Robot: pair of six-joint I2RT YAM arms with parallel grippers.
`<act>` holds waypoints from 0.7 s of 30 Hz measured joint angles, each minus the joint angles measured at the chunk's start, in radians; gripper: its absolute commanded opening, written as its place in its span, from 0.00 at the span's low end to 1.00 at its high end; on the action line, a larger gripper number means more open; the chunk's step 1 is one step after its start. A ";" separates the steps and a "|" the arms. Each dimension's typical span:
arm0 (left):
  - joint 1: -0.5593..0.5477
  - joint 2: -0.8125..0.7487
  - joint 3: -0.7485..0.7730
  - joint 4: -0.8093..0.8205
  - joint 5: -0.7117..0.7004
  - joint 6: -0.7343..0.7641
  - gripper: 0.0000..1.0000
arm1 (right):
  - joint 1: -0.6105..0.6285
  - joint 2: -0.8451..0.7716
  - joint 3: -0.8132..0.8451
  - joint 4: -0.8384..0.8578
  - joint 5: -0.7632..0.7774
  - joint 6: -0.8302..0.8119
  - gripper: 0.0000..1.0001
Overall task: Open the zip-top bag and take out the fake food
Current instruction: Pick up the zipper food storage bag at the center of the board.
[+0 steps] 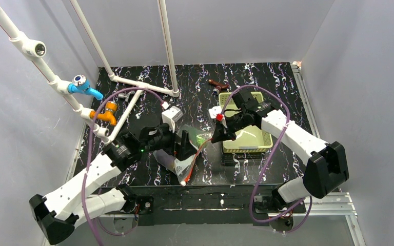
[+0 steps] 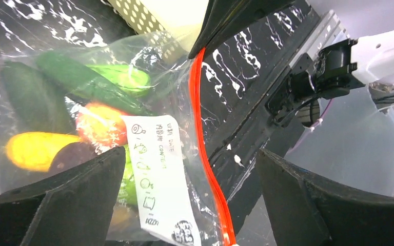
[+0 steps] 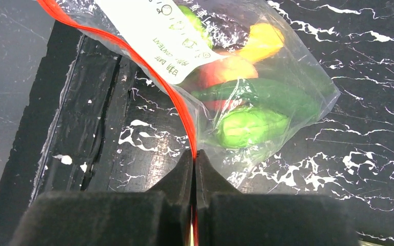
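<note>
Nearest, the right hand (image 3: 195,160) is clenched on the zipper strip (image 3: 169,97) of the bag (image 3: 292,72), probably to anchor that end so the seal can be parted. The left hand (image 2: 190,154) hangs higher, spread wide astride the strip, gripping nothing. The bag sags on the desk (image 3: 369,154) between the arms, with the food (image 3: 246,125) inside.

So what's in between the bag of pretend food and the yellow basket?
The right gripper sits there, pinched shut on the zip-top bag's red zipper strip, right beside the basket. The top view shows it best.
</note>
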 measured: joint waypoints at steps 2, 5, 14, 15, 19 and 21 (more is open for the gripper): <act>0.003 -0.045 0.024 -0.045 -0.032 0.023 0.98 | -0.010 0.000 -0.005 0.014 -0.013 0.021 0.01; 0.006 -0.141 0.081 -0.126 -0.101 0.080 0.98 | -0.028 0.000 -0.006 0.049 -0.037 0.064 0.01; 0.009 -0.587 -0.258 0.056 -0.123 0.307 0.98 | -0.119 0.019 -0.042 0.259 -0.091 0.351 0.01; 0.009 -0.615 -0.286 0.066 -0.126 0.320 0.98 | -0.122 0.026 -0.042 0.275 -0.092 0.368 0.01; 0.010 -0.632 -0.328 0.084 -0.137 0.366 0.98 | -0.124 0.043 -0.046 0.321 -0.096 0.431 0.01; 0.010 -0.621 -0.328 0.086 -0.137 0.378 0.98 | -0.124 0.044 -0.051 0.337 -0.098 0.449 0.01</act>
